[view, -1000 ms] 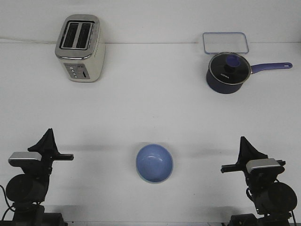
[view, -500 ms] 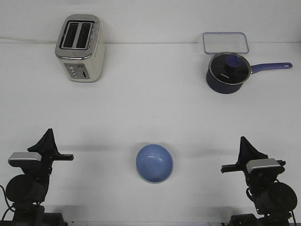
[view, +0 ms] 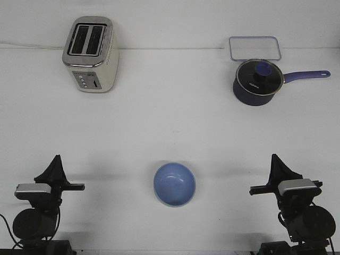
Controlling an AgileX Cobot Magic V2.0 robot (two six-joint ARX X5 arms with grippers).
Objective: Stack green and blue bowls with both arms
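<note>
The blue bowl (view: 174, 184) sits upright on the white table near the front edge, midway between the arms. A thin pale green edge (view: 194, 187) shows along its right rim, the green bowl nested underneath and otherwise hidden. My left gripper (view: 56, 161) points up at the front left, well away from the bowls, its fingers together and holding nothing. At the front right, my right gripper (view: 275, 159) also points up, shut and empty.
A silver toaster (view: 90, 53) stands at the back left. A dark navy saucepan (view: 257, 81) with a glass lid is at the back right, handle pointing right. A clear rectangular lid (view: 255, 48) lies behind it.
The left arm has sunk a little and shifted slightly to the right. The bowls and the right arm have not moved.
</note>
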